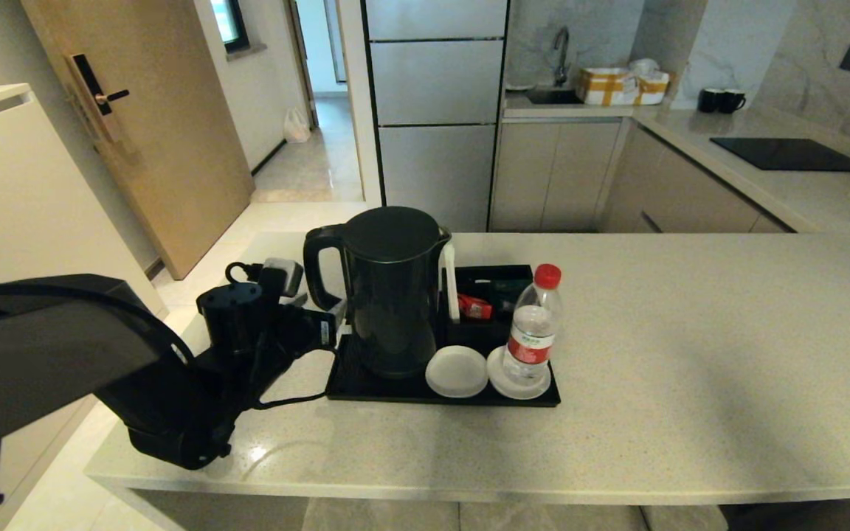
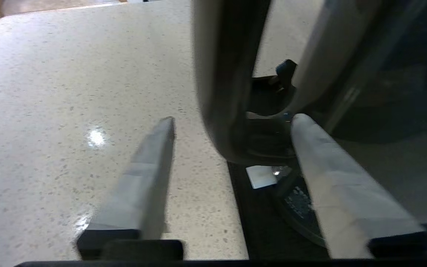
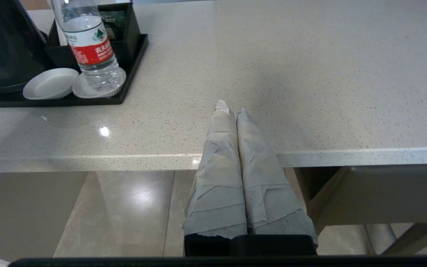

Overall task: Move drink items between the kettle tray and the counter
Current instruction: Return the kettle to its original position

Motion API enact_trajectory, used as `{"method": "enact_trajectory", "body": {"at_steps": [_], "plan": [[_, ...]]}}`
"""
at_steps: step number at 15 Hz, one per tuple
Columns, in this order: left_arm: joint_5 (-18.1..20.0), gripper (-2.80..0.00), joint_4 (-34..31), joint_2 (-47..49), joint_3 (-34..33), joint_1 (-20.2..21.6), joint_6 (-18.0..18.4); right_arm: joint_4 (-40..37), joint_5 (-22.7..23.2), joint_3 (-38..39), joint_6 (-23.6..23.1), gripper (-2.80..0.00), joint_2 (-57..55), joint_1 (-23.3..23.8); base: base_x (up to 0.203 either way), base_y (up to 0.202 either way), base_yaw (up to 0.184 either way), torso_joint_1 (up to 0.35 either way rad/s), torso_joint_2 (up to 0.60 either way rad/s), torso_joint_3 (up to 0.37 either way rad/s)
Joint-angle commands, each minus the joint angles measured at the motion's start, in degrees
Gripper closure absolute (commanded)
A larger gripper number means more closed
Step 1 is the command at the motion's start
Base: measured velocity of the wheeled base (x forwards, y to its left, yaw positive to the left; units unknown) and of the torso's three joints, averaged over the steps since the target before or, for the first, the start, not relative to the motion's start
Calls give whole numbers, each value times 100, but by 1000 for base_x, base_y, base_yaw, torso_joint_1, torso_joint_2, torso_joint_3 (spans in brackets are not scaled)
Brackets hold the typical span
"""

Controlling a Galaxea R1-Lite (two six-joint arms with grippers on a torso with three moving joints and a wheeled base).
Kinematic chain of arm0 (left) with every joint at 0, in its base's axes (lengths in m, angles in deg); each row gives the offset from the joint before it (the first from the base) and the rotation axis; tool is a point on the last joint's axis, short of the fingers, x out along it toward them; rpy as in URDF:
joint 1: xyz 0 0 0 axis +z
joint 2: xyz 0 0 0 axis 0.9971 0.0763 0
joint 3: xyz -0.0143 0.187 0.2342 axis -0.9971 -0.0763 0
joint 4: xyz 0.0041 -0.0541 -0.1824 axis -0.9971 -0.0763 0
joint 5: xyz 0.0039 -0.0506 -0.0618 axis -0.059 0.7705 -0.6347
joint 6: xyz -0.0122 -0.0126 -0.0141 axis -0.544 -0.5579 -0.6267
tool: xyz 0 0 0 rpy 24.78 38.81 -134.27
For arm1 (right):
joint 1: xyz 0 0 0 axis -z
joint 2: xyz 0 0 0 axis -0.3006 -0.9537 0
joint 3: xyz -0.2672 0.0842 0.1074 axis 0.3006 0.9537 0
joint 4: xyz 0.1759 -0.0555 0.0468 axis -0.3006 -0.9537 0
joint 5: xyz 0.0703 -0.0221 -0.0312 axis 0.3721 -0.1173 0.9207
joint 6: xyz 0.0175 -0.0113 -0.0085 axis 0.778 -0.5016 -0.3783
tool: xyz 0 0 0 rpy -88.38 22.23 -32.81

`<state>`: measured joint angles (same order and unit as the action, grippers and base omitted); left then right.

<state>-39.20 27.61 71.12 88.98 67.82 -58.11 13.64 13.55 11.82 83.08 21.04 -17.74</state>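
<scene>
Currently the left end effector (image 2: 232, 118) is spread wide and holds nothing, its two taped fingers (image 2: 150, 163) straddling the loop handle (image 2: 224, 74) of the black electric kettle (image 1: 393, 291). One finger lies outside the handle over the speckled tabletop (image 1: 690, 354); the other reaches into the gap between handle and kettle body. The kettle stands upright at the 9 o'clock end of the black kettle tray (image 1: 366, 387). Toward 3 o'clock on the tray sit an empty white coaster (image 1: 456, 371) and a red-capped water bottle (image 1: 533, 324) standing on a second coaster, with a sachet box (image 1: 491, 284) behind them. To do this step well, I judge the fingers should open wide enough to free the handle, then back away without dragging the kettle, so it stays on the tray. The right end effector (image 3: 230, 107) idles, fingers pressed together and empty, at the tabletop's near edge.
</scene>
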Motion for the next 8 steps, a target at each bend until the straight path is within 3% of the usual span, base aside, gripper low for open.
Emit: {"method": "enact_trajectory", "body": {"at_steps": [1, 8], "plan": [[-13, -280, 72, -27, 28, -4, -2, 1, -1, -1, 0, 0, 1, -2, 0, 0, 0, 0, 0, 0], [-29, -280, 72, -293, -64, -6, 7, 1, -1, -5, 0, 0, 1, -2, 0, 0, 0, 0, 0, 0]]}}
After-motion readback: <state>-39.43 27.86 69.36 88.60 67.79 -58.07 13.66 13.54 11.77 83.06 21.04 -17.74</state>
